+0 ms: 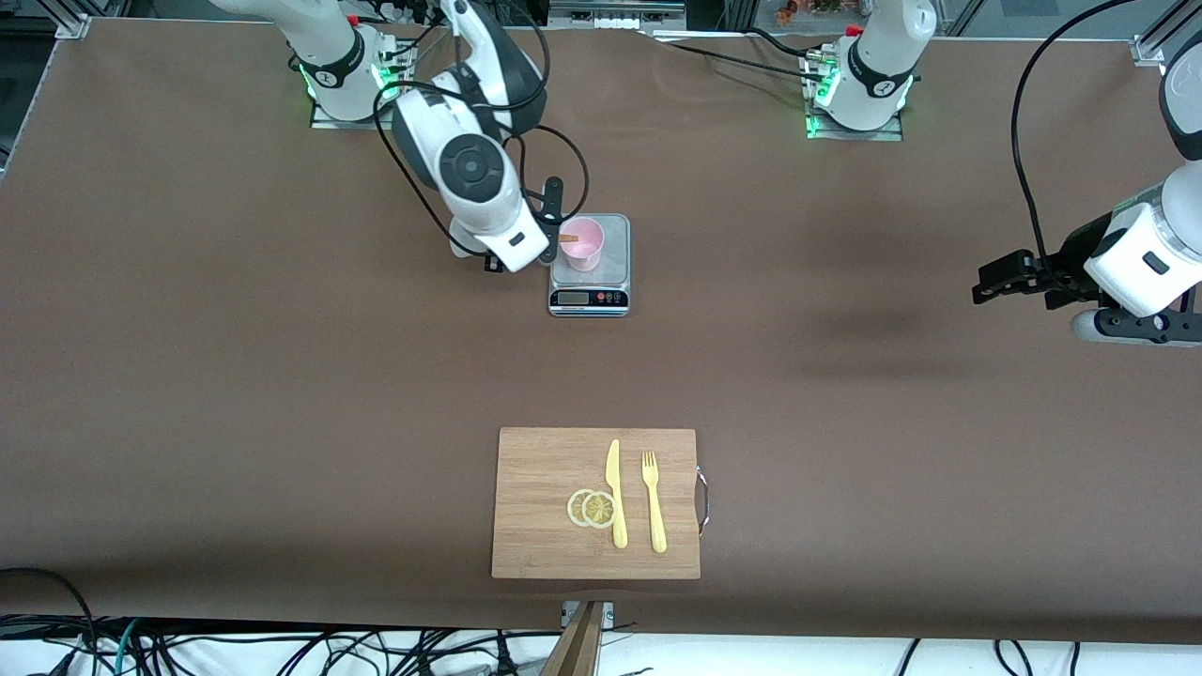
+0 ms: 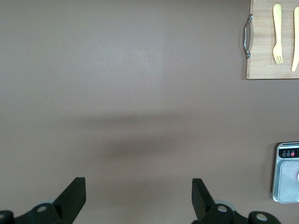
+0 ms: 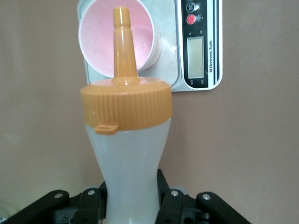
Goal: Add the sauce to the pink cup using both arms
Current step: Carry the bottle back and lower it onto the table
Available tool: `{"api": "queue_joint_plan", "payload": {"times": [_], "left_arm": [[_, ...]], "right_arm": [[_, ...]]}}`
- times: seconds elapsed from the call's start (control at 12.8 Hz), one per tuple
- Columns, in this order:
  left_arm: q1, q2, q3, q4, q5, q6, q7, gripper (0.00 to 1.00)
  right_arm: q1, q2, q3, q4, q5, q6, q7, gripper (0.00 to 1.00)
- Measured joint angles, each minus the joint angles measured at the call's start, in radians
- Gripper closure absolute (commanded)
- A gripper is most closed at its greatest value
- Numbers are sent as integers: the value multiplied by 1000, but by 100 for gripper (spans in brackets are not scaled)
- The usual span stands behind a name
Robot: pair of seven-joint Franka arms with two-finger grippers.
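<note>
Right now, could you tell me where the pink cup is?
The pink cup stands on the small scale, farther from the front camera than the cutting board, with the sauce nozzle tilted over its rim.

sauce bottle (image 3: 128, 154): whitish, orange cap, tipped, nozzle over the cup's rim
pink cup (image 1: 583, 243): upright on scale, 12 o'clock of board

2 white jointed arms with dark grey joint caps and black collar bands at the bases, lit green. black cables loop along both. the right arm (image 1: 470, 178) and left arm (image 1: 1141, 258) end in black grippers; silver screws show on the finger mounts.
</note>
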Motion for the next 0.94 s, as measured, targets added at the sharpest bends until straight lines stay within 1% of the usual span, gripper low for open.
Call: {"api": "queue_joint_plan", "payload": {"times": [0.16,0.23,0.47,0.55,0.62,0.94], "left_arm": [[0,0,0,0,0,0,0,0],[0,0,0,0,0,0,0,0],[0,0,0,1,0,0,0,0],[0,0,0,1,0,0,0,0],[0,1,0,2,0,0,0,0],[0,1,0,4,0,0,0,0]], "right_arm": [[-1,-27,-55,-8,84,-21,-94,82],[-1,-35,-95,-10,145,-41,-161,82],[-24,-41,-242,-19,336,-137,-426,82],[-60,-40,-263,-23,382,-175,-510,82],[-111,-38,-269,-26,416,-213,-595,82],[-302,-5,-272,-32,515,-359,-920,82]]}}
